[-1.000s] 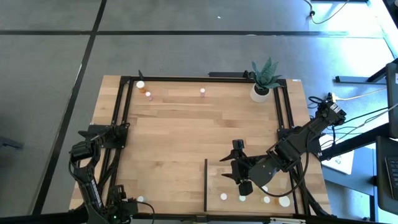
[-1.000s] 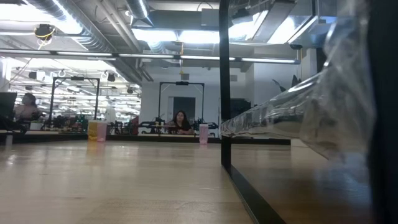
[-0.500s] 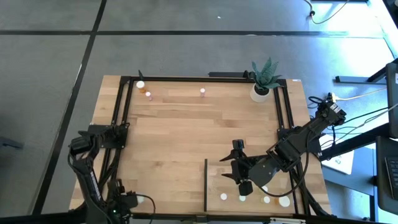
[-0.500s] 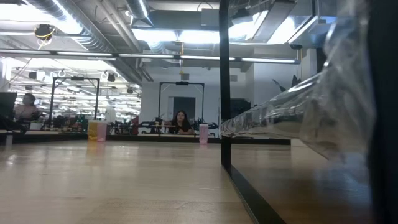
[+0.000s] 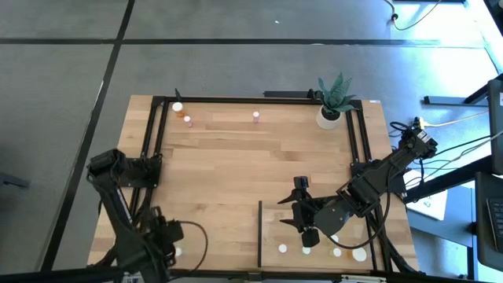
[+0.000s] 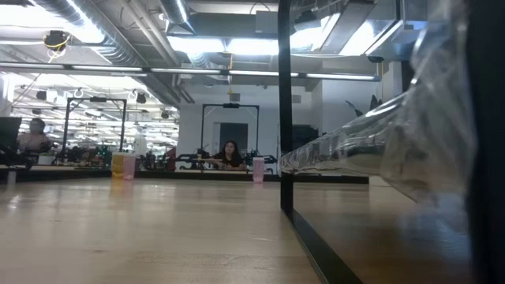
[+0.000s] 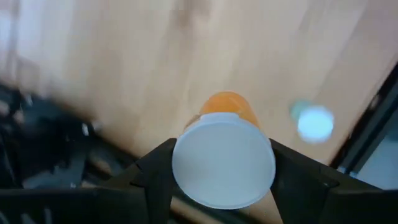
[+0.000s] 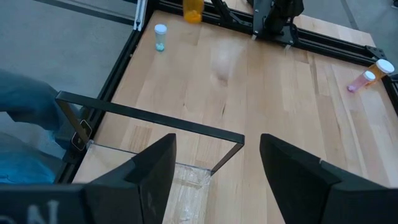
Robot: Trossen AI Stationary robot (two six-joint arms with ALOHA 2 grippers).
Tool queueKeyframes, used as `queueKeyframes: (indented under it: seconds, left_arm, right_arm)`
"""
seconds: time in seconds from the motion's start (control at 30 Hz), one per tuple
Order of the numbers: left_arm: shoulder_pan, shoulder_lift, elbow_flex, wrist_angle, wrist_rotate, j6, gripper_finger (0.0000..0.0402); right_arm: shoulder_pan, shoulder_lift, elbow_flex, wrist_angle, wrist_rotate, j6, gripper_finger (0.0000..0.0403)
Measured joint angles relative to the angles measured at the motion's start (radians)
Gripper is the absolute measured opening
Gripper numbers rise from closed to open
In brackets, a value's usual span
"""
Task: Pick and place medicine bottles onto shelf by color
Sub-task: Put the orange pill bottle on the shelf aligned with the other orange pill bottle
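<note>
Orange bottle (image 7: 225, 155) with a white cap sits clamped between the two dark fingers of the left pincer (image 5: 167, 240), low in the lower left of the high view, above the bench (image 5: 228, 165); a small white-capped bottle (image 7: 314, 122) stands on the wood just beyond it in the left wrist view. Three more bottles stand along the upper edge of the bench: a white-capped one (image 5: 178, 107) at upper left, a pink one (image 5: 187, 120) just below it, and a pink one (image 5: 255, 116) near the upper middle. The shelf (image 5: 271, 236), a light panel with a thin dark upright edge, lies at the lower right of the high view, and several white-capped bottles (image 5: 282, 248) stand along its lower edge. The right pincer (image 5: 308, 234) hangs over the shelf with its fingers spread apart and nothing between them. A plant pot (image 5: 328, 116) stands at upper right.
</note>
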Motion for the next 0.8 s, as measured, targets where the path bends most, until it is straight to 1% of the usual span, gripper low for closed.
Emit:
queueKeyframes:
  seconds: [0.13,0.23,0.3,0.63,0.8]
  left_arm:
    - [0.060,-0.059,0.000,0.001,-0.111,0.048,0.0211]
    - [0.125,-0.093,0.000,0.001,-0.152,0.055,0.0211]
    - [0.177,-0.110,0.000,0.001,-0.157,0.108,0.0211]
    - [0.472,-0.117,0.000,0.005,-0.155,0.608,0.0211]
    - [0.629,-0.117,0.000,0.077,-0.155,0.870,0.0211]
  right_arm:
    - [0.000,0.000,0.000,0.000,0.000,0.000,0.0234]
    - [0.000,0.000,0.000,0.000,0.000,0.001,0.0234]
    - [0.000,0.000,0.000,0.000,0.000,0.000,0.0234]
    - [0.000,0.000,0.000,0.000,0.000,0.000,0.0234]
    - [0.000,0.000,0.000,0.000,0.000,0.001,0.0234]
